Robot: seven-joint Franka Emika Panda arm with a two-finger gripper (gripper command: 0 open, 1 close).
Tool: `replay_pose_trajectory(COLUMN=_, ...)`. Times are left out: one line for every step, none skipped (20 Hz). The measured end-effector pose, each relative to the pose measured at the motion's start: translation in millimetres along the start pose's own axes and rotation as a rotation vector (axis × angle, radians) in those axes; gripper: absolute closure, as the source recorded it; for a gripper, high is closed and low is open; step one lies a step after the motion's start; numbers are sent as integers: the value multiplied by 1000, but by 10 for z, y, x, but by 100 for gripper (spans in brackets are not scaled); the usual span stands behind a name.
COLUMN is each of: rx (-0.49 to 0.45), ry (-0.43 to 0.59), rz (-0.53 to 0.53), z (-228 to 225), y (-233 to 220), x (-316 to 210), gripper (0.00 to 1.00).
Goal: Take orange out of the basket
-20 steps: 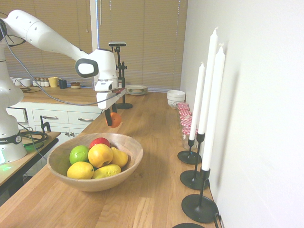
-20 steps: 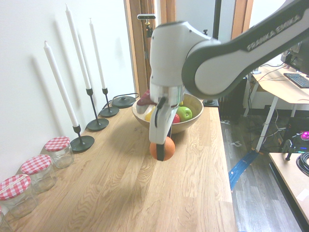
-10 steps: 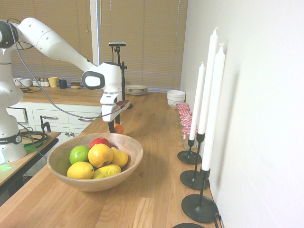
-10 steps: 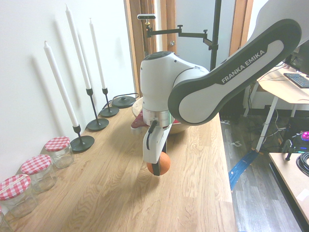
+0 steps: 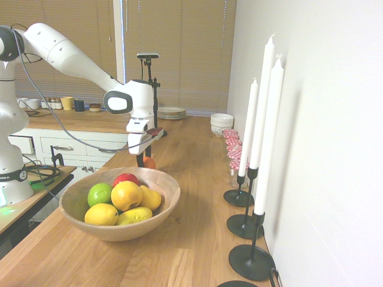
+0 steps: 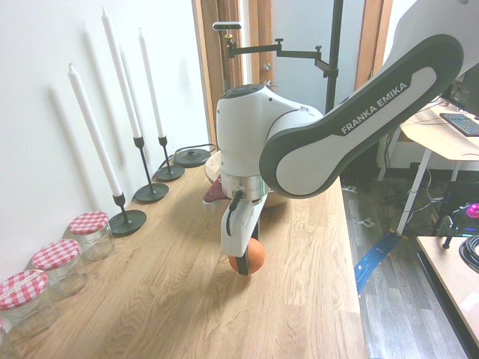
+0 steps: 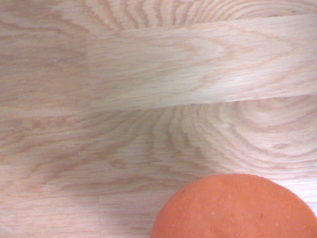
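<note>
The basket [image 5: 170, 209] contains six fruits: one red [image 5: 125, 179], one green [image 5: 100, 194], four yellow [image 5: 127, 196]. Beyond it, outside, is one orange [image 6: 251, 256]. The gripper [image 6: 248, 262] grasps this orange, its two fingers [image 6: 242, 264] closed to the fruit's width, at the countertop [image 6: 299, 299].

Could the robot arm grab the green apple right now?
Probably not yet: its gripper is closed on the orange, though nothing covers the green apple from above.
</note>
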State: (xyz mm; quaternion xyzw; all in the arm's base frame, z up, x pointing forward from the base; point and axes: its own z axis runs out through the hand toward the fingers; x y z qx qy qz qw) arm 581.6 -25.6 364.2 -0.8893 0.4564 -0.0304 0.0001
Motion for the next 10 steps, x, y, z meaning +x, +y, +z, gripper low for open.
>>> replay_pose_trajectory(rx=0, ry=0, rz=1, z=0, y=0, x=0, gripper=0)
replay_pose_trajectory(rx=0, ry=0, rz=1, z=0, y=0, x=0, gripper=0)
replay_pose_trajectory(rx=0, ry=0, rz=1, z=0, y=0, x=0, gripper=0)
replay_pose_trajectory(rx=0, ry=0, rz=1, z=0, y=-1, x=-1, gripper=0)
replay_pose_trajectory(rx=1, ry=-1, rz=1, z=0, y=-1, x=-1, gripper=0)
replay_pose_trajectory(rx=1, ry=-1, rz=2, z=-1, y=-1, x=-1, gripper=0)
replay_pose_trajectory(rx=1, ry=-1, rz=2, z=-1, y=-2, x=-2, gripper=0)
replay_pose_trajectory(rx=2, ry=-1, rz=2, z=-3, y=-3, x=-4, gripper=0)
replay_pose_trajectory(rx=3, ry=-2, rz=2, z=-7, y=-5, x=-7, gripper=0)
replay_pose_trajectory(rx=4, ry=-2, rz=2, z=-12, y=-8, x=-10, gripper=0)
